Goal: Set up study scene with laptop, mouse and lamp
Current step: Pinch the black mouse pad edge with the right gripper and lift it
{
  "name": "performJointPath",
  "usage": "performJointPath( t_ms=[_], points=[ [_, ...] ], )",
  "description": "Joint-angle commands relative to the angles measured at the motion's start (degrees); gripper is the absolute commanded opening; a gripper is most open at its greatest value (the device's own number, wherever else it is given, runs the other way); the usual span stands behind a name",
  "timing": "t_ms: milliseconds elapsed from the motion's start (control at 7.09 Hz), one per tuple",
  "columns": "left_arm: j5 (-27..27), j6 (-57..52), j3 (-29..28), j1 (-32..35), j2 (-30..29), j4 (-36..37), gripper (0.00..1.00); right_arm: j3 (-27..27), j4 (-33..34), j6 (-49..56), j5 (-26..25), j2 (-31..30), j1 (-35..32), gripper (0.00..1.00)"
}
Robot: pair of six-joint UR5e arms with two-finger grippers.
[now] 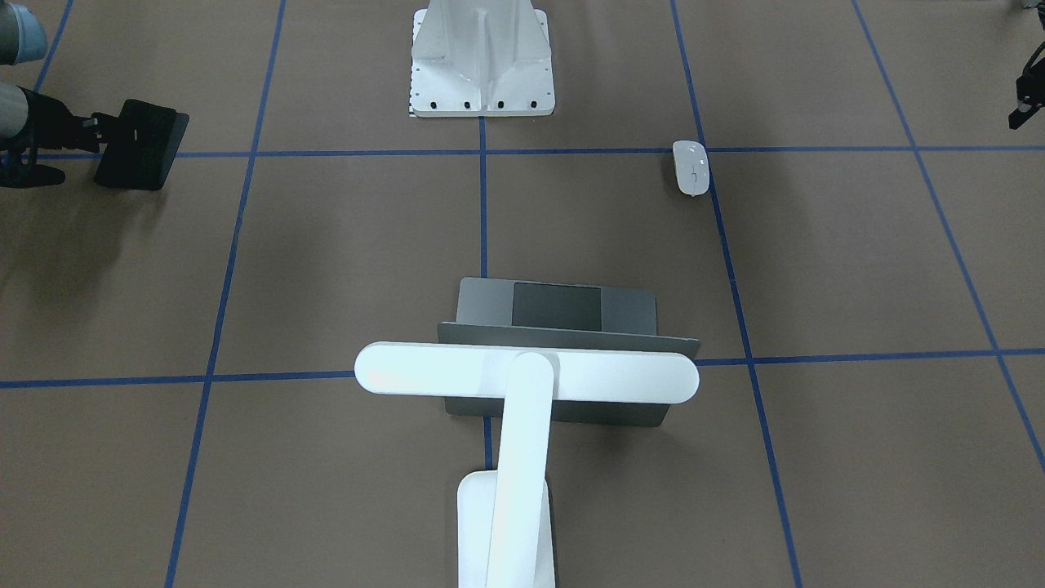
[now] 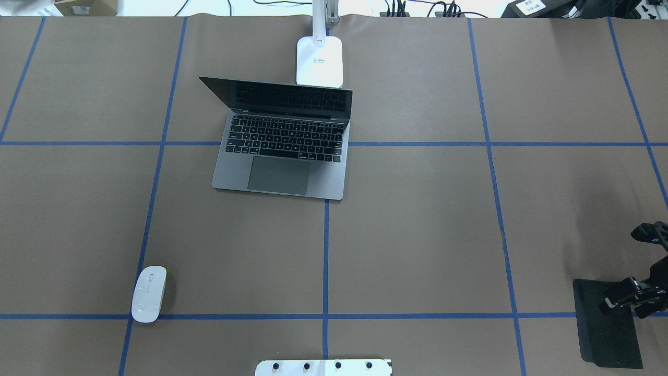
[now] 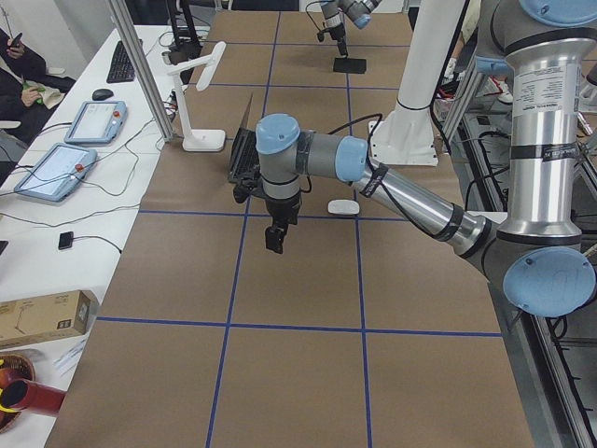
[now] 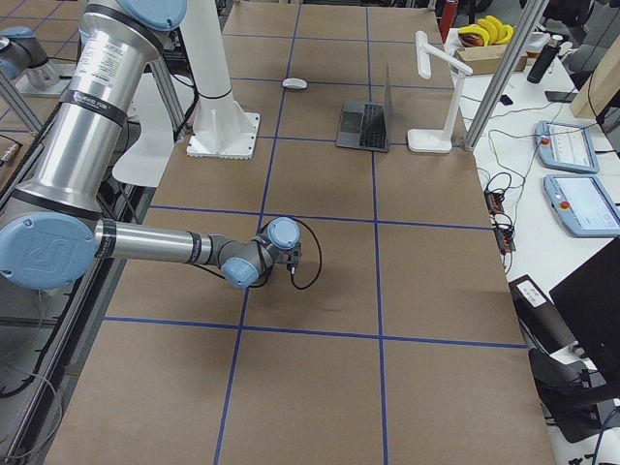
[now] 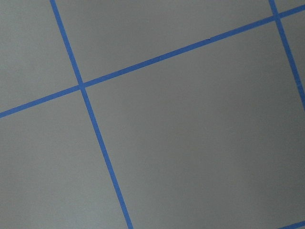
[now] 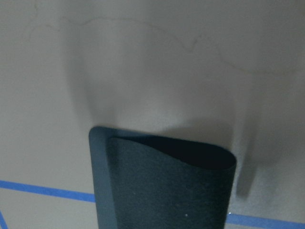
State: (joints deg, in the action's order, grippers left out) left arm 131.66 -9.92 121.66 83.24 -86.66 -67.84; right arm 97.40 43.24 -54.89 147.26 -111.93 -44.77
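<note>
Right gripper (image 2: 623, 300) clamps the mouse pad (image 2: 608, 334) (mouse (image 2: 149, 293) well apart).

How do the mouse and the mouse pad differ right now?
The mouse is white, glossy and oval; the mouse pad is black, flat and rectangular. The mouse lies free on the table; the pad is in the right gripper, one edge curling up. Both sit near the robot's side.

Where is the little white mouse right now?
In the overhead view the mouse lies near the table's lower left, on a blue tape line, well below and left of the open laptop.
</note>
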Motion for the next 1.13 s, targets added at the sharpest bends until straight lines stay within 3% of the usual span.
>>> performJointPath(
  t_ms=[0,141,282,847,988],
  points=[
    [0.0,-0.72,-0.28,0.43,0.0,0.16,1.0,-0.02,-0.97,-1.01,-1.0,-0.66,1.0,0.98],
    [0.0,-0.72,-0.28,0.43,0.0,0.16,0.99,-0.02,-0.88,-1.01,-1.18,-0.75,1.09,0.97],
    [0.0,-0.72,-0.28,0.52,-0.09,0.16,0.99,0.07,-0.88,-1.09,-1.18,-0.75,1.09,0.87],
    [0.0,-0.72,-0.28,0.52,-0.09,0.16,0.99,0.16,-0.97,-1.53,-1.09,-0.66,1.0,0.12],
    [0.0,-0.72,-0.28,0.52,-0.09,0.16,1.0,0.24,-0.97,-1.53,-1.01,-0.75,1.0,0.0]
  ],
)
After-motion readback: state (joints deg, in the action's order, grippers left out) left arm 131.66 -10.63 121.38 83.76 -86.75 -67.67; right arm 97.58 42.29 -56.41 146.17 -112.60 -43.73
